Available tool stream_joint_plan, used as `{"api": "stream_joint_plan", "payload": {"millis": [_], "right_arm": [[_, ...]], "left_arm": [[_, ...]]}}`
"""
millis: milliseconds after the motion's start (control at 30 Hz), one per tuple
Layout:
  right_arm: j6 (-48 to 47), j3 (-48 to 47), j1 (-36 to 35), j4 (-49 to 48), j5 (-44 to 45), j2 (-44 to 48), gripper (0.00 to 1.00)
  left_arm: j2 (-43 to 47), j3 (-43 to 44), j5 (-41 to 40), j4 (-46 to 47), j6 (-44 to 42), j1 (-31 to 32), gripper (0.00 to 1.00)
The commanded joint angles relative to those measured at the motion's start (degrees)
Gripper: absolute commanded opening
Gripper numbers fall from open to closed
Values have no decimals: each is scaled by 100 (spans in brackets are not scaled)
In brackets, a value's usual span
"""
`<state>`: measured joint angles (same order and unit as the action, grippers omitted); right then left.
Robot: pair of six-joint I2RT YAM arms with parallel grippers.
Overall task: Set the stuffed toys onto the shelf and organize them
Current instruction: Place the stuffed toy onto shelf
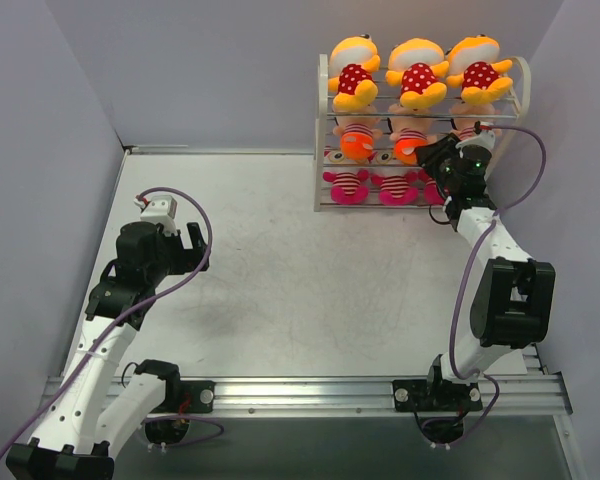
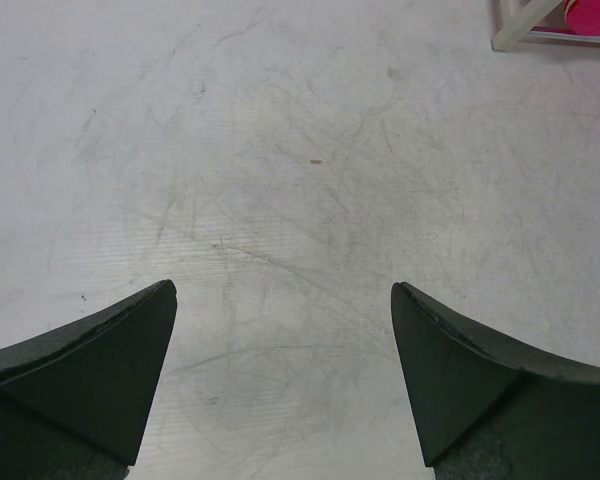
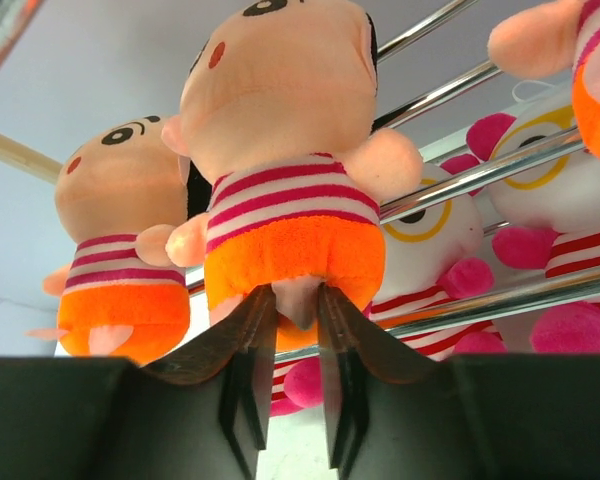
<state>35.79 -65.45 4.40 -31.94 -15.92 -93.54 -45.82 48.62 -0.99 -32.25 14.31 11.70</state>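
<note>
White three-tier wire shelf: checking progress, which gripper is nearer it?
Right. The right gripper is at the shelf's middle tier, pinching a peach-faced plush doll's foot; the left gripper hovers above the table, far left.

scuffed white table (image 1: pixel 280 260) w/ pale grey walls (image 1: pixel 200 70) round it; metal rail (image 1: pixel 310 392) at near edge.

yellow, peach and pink stuffed toys (image 1: pixel 417 82) upright, row per tier, on white wire shelf (image 1: pixel 321 130)

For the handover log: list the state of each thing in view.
Shelf: upright, three tiers filled.
Yellow-orange dolls: on top tier.
Peach dolls: on middle tier.
Pink-striped dolls: on bottom tier.
Left claw: open, empty, above table.
Right claw: narrowly apart around one peach doll's foot; grip unclear.
</note>
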Motion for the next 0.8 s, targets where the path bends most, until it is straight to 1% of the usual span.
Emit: {"api": "stream_joint_plan", "payload": {"millis": [0, 33, 67, 133, 167, 767], "right_arm": [[-72, -187, -45, -277, 36, 143, 27], [-81, -179, -45, -260, 71, 151, 30], [-81, -170, -36, -260, 80, 169, 36], [-81, -170, -45, -251, 115, 195, 41], [-81, -170, -45, -242, 124, 222, 42], [-55, -504, -45, -198, 168, 64, 43]], "left_arm": [[56, 7, 29, 149, -95, 25, 97], [56, 7, 29, 140, -95, 25, 97], [56, 7, 29, 140, -95, 16, 97], [56, 7, 29, 140, -95, 16, 97], [56, 7, 29, 149, -95, 25, 97], [47, 7, 38, 140, -95, 16, 97]]}}
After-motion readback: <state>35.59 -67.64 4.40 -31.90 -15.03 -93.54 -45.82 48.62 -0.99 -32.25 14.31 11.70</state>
